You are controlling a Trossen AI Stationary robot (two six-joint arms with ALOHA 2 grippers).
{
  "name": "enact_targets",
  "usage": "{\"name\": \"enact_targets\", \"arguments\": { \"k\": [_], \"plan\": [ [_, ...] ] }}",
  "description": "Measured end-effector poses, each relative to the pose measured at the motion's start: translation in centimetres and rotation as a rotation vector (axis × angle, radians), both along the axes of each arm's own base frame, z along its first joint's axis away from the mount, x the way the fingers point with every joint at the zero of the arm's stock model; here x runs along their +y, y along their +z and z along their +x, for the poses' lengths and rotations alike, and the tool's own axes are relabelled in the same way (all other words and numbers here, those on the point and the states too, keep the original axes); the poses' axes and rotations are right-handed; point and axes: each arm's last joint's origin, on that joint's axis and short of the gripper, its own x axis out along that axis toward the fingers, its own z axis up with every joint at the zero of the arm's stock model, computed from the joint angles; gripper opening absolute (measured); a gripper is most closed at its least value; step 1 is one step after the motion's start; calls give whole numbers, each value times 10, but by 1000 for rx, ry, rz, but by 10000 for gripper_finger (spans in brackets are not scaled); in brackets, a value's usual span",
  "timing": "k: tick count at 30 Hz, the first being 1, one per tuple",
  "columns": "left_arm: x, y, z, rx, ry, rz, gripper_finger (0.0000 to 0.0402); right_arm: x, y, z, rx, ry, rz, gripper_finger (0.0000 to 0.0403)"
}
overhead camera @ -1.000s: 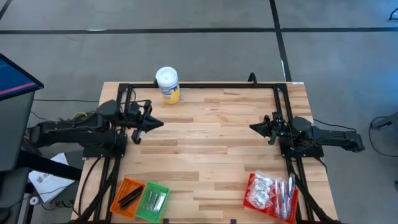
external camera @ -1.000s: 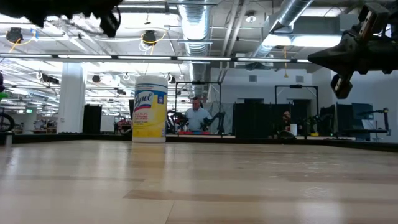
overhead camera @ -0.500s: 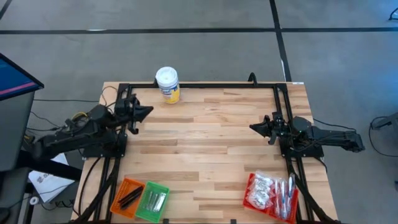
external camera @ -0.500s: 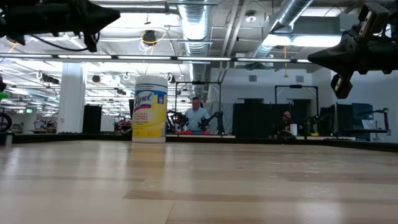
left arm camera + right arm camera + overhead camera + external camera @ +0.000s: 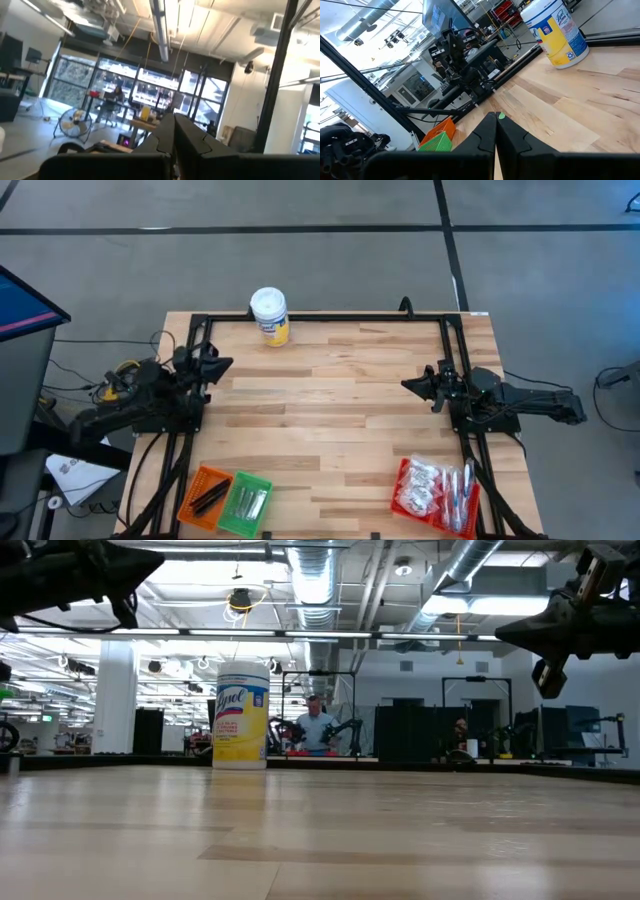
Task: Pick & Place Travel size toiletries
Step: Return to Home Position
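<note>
The travel size toiletries lie in mesh baskets at the table's near edge: white sachets and silvery sticks in a red basket (image 5: 436,487) at the near right, silvery ones in a green basket (image 5: 245,503), dark narrow ones in an orange basket (image 5: 205,495). My left gripper (image 5: 228,362) is shut and hangs empty above the table's left edge, pointing toward the right and slightly upward (image 5: 174,131). My right gripper (image 5: 406,384) is shut and empty, level above the table's right side (image 5: 496,126).
A yellow canister with a white lid (image 5: 270,315) stands at the far edge, left of centre (image 5: 241,715). A black frame (image 5: 330,318) runs along the far edge and both sides. Bare wood lies between the two arms. People show in the room behind.
My left gripper has drawn back toward the table's left edge and sunk, swinging a little toward the far side, its fingers staying shut. My right arm has kept still.
</note>
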Motion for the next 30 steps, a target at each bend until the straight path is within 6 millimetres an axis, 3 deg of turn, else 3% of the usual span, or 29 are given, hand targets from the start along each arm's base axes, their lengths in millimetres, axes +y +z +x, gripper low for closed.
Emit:
{"name": "enact_targets", "arguments": {
  "k": [13, 23, 30],
  "plan": [
    [-8, 4, -3, -54, -208, 93, 1, 0, 0, 0, 0, 0, 0, 0],
    [-5, -2, 1, -19, 7, -16, 1, 0, 0, 0, 0, 0, 0, 0],
    [-10, -13, 6, 28, -26, 16, 1, 0, 0, 0, 0, 0, 0, 0]
  ]
}}
